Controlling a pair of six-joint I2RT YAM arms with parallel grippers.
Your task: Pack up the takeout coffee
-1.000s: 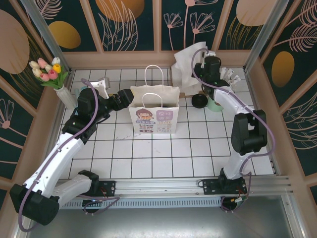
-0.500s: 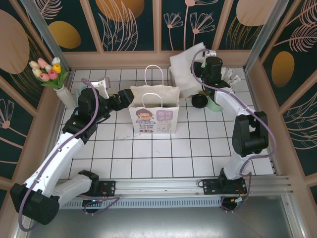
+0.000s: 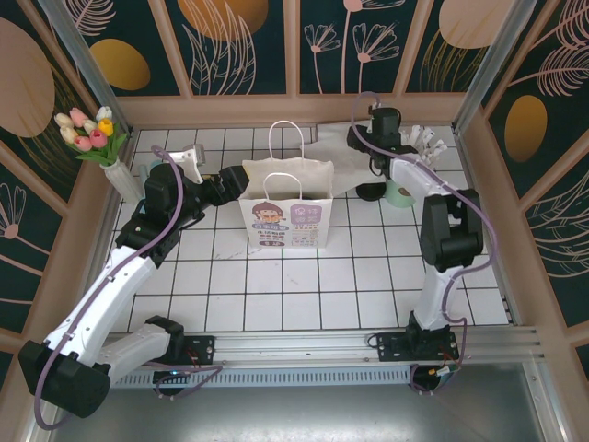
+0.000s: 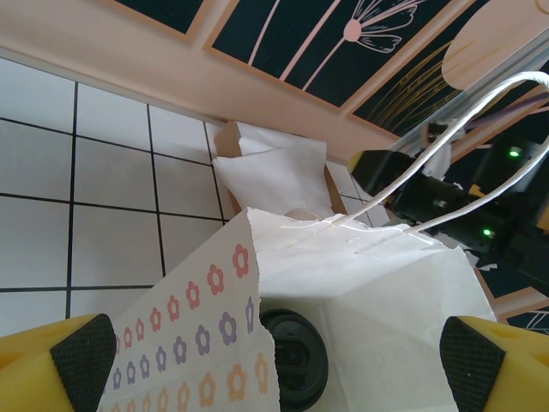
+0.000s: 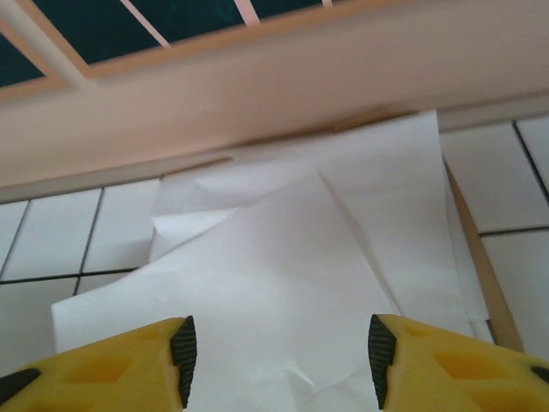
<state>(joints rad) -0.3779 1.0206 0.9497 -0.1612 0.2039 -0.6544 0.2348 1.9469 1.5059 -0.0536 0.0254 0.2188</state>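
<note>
Left hand (image 3: 228, 187): spread wide at paper bag's (image 3: 285, 207) left edge, likely steadying it.
Right hand (image 5: 274, 352): apart, empty, over white paper (image 5: 283, 283) behind bag (spare wrapping?).

The near tiles (image 3: 304, 295) are left bare across the whole width, and the mouth of the bag (image 3: 285, 219) is found open upward between its upright handles (image 3: 292, 122), with the left gripper (image 3: 228, 187) spread wide at its left wall. The far tiles behind the bag are covered by flat paper (image 3: 342, 166), over which the right gripper (image 5: 279, 348) is poised with jaws parted. Passage on the right is narrowed by the coffee (image 3: 370, 191) and mint cup (image 3: 398, 193), set close together, and the far left corner is taken by a vase (image 3: 118, 175).
</note>
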